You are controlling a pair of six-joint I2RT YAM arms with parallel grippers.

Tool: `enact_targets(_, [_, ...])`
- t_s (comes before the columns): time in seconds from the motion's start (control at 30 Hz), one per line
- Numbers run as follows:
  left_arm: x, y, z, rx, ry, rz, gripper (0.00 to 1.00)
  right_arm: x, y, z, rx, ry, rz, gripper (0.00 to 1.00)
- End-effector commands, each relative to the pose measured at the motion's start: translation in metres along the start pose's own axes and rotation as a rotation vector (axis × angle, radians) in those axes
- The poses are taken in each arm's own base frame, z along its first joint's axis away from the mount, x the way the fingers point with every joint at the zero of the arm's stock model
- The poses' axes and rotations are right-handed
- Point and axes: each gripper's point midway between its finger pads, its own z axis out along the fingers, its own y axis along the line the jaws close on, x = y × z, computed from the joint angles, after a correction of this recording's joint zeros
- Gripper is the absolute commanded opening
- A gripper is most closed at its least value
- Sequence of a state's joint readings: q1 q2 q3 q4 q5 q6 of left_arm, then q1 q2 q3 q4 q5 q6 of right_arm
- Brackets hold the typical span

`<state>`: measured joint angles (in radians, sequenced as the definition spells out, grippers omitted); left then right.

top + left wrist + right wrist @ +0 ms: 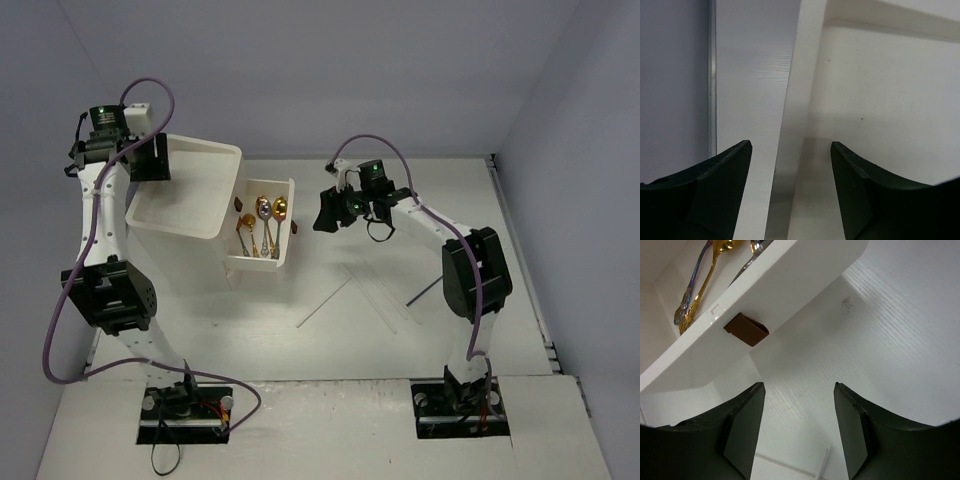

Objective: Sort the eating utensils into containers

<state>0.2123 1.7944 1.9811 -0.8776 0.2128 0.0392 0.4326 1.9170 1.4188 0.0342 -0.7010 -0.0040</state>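
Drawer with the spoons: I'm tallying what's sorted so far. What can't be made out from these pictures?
Top view: the spoons in the drawer overlap.
Right wrist view: the same spoons are cut off by the top edge.
Top view: the chopsticks on the table are too thin to count.
Left wrist view: too close to tell whether the left gripper touches the cabinet rim it straddles.

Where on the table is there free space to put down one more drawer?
Bare table lies near, between the two arm bases, and far, beyond the right hand. The middle is crowded: chopsticks lie scattered beside the drawer.
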Motion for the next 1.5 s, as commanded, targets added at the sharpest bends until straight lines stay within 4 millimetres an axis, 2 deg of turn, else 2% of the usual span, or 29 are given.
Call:
enact_targets(0.0, [-0.023,-0.003,-0.007,0.025,-0.077,0.05,0.56,-0.027,0.022,0.008,-0.156,-0.063,-0.174,0.55])
enact_targets(0.07, [-0.022,-0.003,-0.004,0.028,-0.07,0.051,0.44,-0.021,0.025,0.015,-0.181,-0.05,-0.185,0.55])
enact_targets(0.13, [-0.022,-0.004,-0.001,0.038,-0.066,0.052,0.26,-0.019,0.032,0.025,-0.215,-0.042,-0.213,0.56])
enact_targets(0.17, [-0.021,-0.005,0.0,0.043,-0.064,0.052,0.25,-0.016,0.033,0.028,-0.225,-0.036,-0.216,0.56])
enact_targets(0.3, [-0.021,-0.008,0.001,0.06,-0.072,0.055,0.05,-0.015,0.054,0.053,-0.282,-0.021,-0.268,0.56])
enact_targets(0.37, [-0.021,-0.009,0.002,0.065,-0.075,0.055,0.01,-0.018,0.062,0.062,-0.298,-0.022,-0.289,0.56])
enact_targets(0.47, [-0.021,-0.013,0.001,0.084,-0.081,0.052,0.0,-0.018,0.072,0.076,-0.317,-0.018,-0.312,0.56])
enact_targets(0.77, [-0.017,-0.021,0.007,0.131,-0.08,0.033,0.0,-0.06,0.107,0.099,-0.345,-0.092,-0.399,0.56])
enact_targets(0.83, [-0.015,-0.025,0.007,0.146,-0.08,0.026,0.0,-0.062,0.109,0.108,-0.346,-0.095,-0.401,0.56])
enact_targets(0.9, [-0.014,-0.03,0.008,0.164,-0.083,0.028,0.0,-0.075,0.113,0.115,-0.35,-0.12,-0.413,0.56])
enact_targets(1.03, [-0.011,-0.041,0.009,0.206,-0.087,0.035,0.0,-0.079,0.119,0.133,-0.368,-0.131,-0.422,0.56])
enact_targets(1.13, [-0.011,-0.047,0.007,0.245,-0.095,0.063,0.0,-0.088,0.126,0.137,-0.37,-0.151,-0.439,0.56])
enact_targets(1.2, [-0.011,-0.048,0.005,0.255,-0.1,0.079,0.0,-0.089,0.124,0.136,-0.356,-0.154,-0.448,0.56])
enact_targets(1.33, [-0.01,-0.047,0.003,0.262,-0.103,0.082,0.0,-0.086,0.101,0.115,-0.256,-0.14,-0.44,0.57])
enact_targets(1.47, [-0.003,-0.042,0.005,0.238,-0.088,0.07,0.0,-0.097,0.068,0.073,-0.092,-0.156,-0.305,0.57])
